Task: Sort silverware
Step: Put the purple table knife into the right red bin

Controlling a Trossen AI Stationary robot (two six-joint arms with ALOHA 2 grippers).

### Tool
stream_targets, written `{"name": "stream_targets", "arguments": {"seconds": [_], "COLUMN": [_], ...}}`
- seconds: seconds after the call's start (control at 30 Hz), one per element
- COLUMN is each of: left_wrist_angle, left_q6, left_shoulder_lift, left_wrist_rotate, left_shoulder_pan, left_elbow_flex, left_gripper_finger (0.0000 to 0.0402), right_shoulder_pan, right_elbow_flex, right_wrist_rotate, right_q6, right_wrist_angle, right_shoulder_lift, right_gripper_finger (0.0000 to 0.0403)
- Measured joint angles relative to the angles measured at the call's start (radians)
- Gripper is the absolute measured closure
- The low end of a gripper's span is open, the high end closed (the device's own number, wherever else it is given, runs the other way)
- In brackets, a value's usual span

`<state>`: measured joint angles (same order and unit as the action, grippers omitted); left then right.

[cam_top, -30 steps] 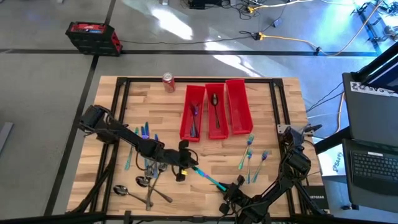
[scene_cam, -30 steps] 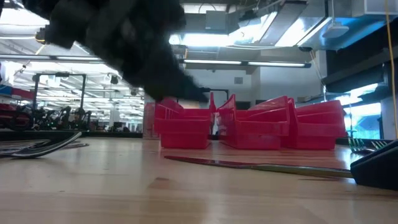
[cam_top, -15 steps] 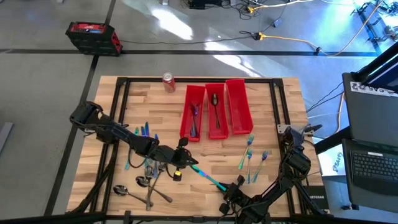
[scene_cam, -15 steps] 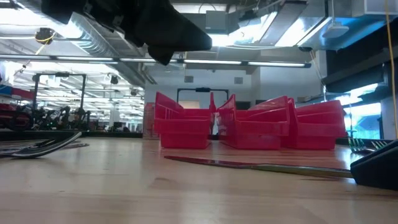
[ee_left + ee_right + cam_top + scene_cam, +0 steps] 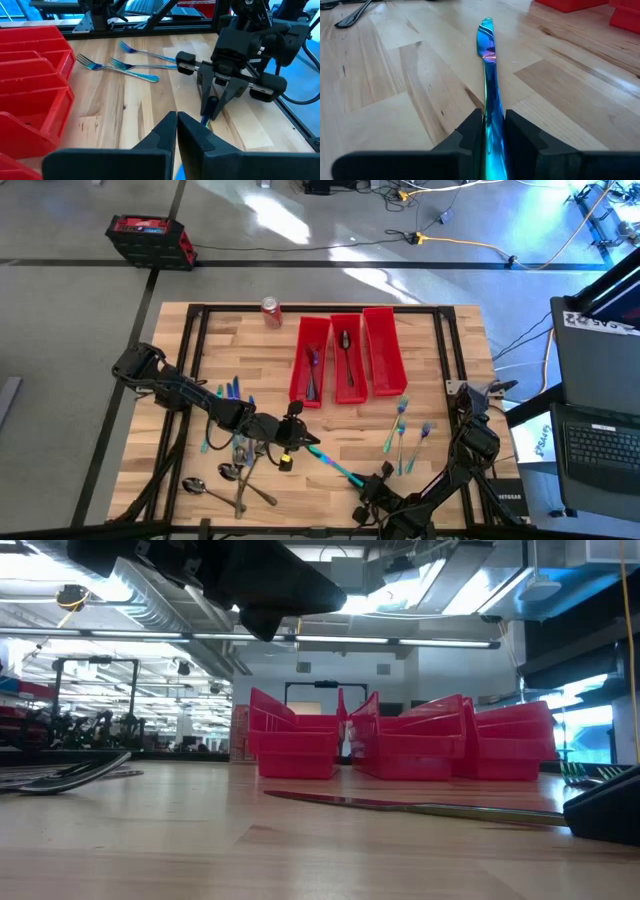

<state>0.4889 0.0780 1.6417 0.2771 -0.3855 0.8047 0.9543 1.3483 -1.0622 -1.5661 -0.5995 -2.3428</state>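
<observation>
An iridescent teal-blue knife (image 5: 333, 464) lies flat on the wood near the near edge, also in the low view (image 5: 400, 805). My right gripper (image 5: 372, 484) sits low at the knife's near-right end and is shut on it. My left gripper (image 5: 300, 442) hangs shut above the knife's blade end, well off the table (image 5: 270, 620), touching nothing. Several forks (image 5: 402, 428) lie right of centre. More forks, knives and dark spoons (image 5: 232, 470) lie under the left arm. A spoon (image 5: 345, 345) rests in the middle red bin. My right gripper (image 5: 492, 125) pinches the knife's handle (image 5: 491, 107) between its two fingers. The fingers (image 5: 209, 106) come in level along the table from its near-right side and lie along the knife. The blade (image 5: 486, 42) points away from them, and the knife lies flat on the wood.
Three long red bins (image 5: 345, 360) stand side by side at the far middle, and a red soda can (image 5: 270, 311) stands left of them. A black frame (image 5: 195, 360) runs around the table top. Bare wood (image 5: 340, 425) lies between bins and knife.
My left gripper has risen from just above the table near the knife's blade to well clear of it. The knife and my right gripper have stayed where they were.
</observation>
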Motion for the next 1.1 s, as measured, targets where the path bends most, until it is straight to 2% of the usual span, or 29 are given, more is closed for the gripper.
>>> {"name": "stream_targets", "arguments": {"seconds": [0.53, 1.1], "left_wrist_angle": [-0.001, -0.008], "left_q6": [0.004, 0.051], "left_shoulder_lift": [0.000, 0.000], "left_wrist_rotate": [0.001, 0.076], "left_shoulder_pan": [0.000, 0.000], "left_elbow_flex": [0.000, 0.001], "left_gripper_finger": [0.0402, 0.0402], "right_shoulder_pan": [0.000, -0.003], "right_elbow_flex": [0.006, 0.004], "right_wrist_rotate": [-0.005, 0.046], "right_q6": [0.000, 0.006], "right_wrist_angle": [-0.002, -0.031], "right_shoulder_lift": [0.001, 0.069], "right_gripper_finger": [0.0349, 0.0349]}}
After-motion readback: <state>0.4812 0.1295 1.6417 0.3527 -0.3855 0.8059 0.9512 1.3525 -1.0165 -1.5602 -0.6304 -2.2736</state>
